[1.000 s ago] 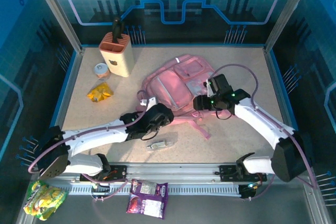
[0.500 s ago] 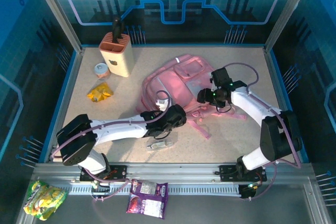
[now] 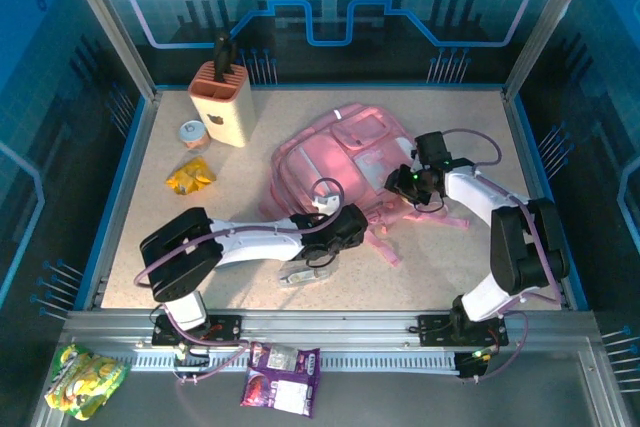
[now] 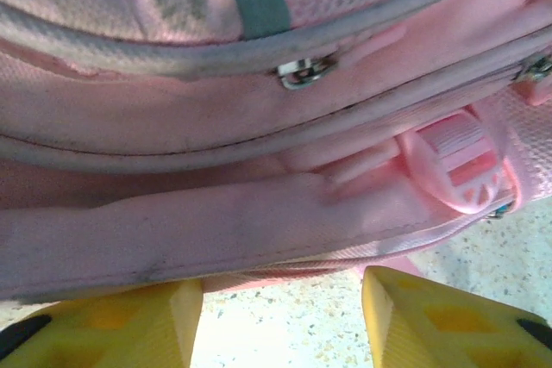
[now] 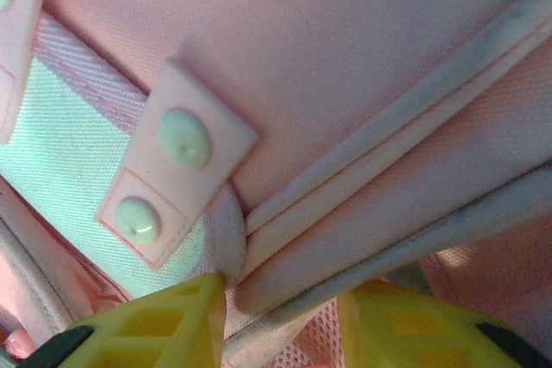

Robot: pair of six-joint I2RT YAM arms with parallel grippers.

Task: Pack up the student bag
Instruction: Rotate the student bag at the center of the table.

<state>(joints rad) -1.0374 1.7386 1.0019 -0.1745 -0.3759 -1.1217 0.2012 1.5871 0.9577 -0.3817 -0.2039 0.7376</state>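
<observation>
Left side of the worktop (image 3: 450, 267): a beige holder (image 3: 222, 102) with a dark handle standing in it at the rear. A small lidded jar (image 3: 192, 134) sits just in front of it, and a yellow packet (image 3: 190, 176) lies nearer still. All three are well apart from both arms.

Centre: the student bag (image 3: 335, 157) lies flat with its front pockets up, toward the rear middle of the worktop. Its straps trail at its near edge. The left hand (image 3: 343, 231) sits low at that near edge. Its fingers (image 4: 112, 325) are spread, with bare worktop showing between them. A padded pink strap (image 4: 216, 230) lies just beyond the tips; no contact is visible and nothing is held. A small grey oblong item (image 3: 305, 272) lies just on the near side of this hand.

Right side: the right hand (image 3: 405, 183) is down on the bag's right flank, beside the pale panel. Its fingers (image 5: 155, 329) are part-way closed, and a piped seam (image 5: 362, 239) of the bag runs into the gap between them. One fingertip touches fabric just below a two-stud tab (image 5: 177, 157). Whether the seam is actually pinched cannot be told.
</observation>
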